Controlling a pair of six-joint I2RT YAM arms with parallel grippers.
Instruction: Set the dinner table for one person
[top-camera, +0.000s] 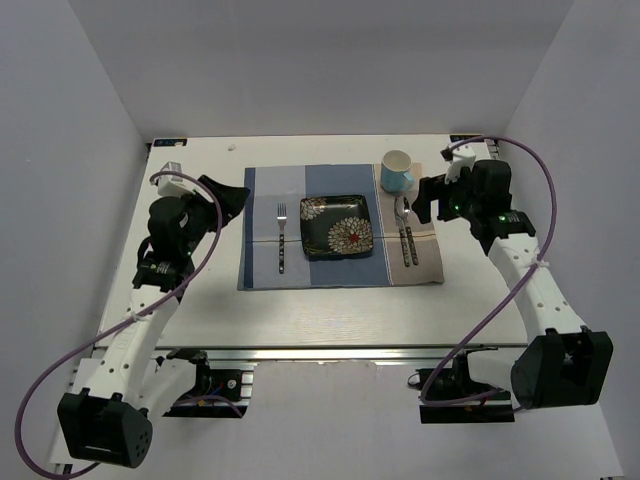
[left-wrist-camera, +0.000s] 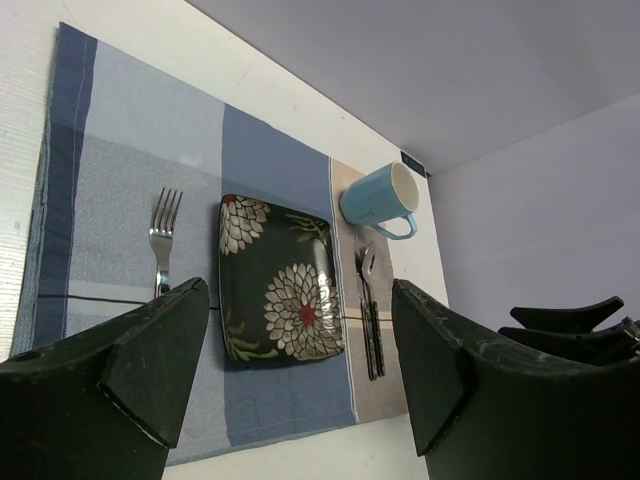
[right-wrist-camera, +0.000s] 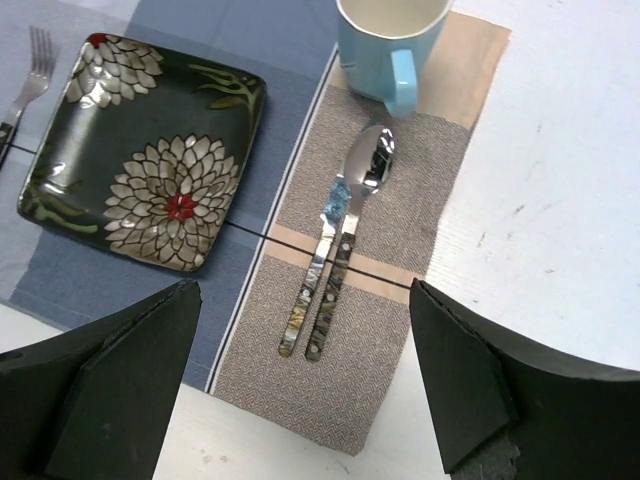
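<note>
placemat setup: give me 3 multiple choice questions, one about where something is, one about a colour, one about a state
1. In the top view, where does the fork lie?
A. on top of the plate
B. left of the plate, on the mat
C. off the mat, on the bare table

2. What colour is the mug?
A. red
B. black
C. light blue

3. What state is the right gripper in?
A. open and empty
B. shut on the spoon
C. shut on the mug handle

Answers:
1. B, the fork lies alone on the light grey part of the mat, apart from the plate's left edge.
2. C, the mug is pale blue outside in all three views.
3. A, in the right wrist view its jaws stand wide apart with nothing held between them.
</note>
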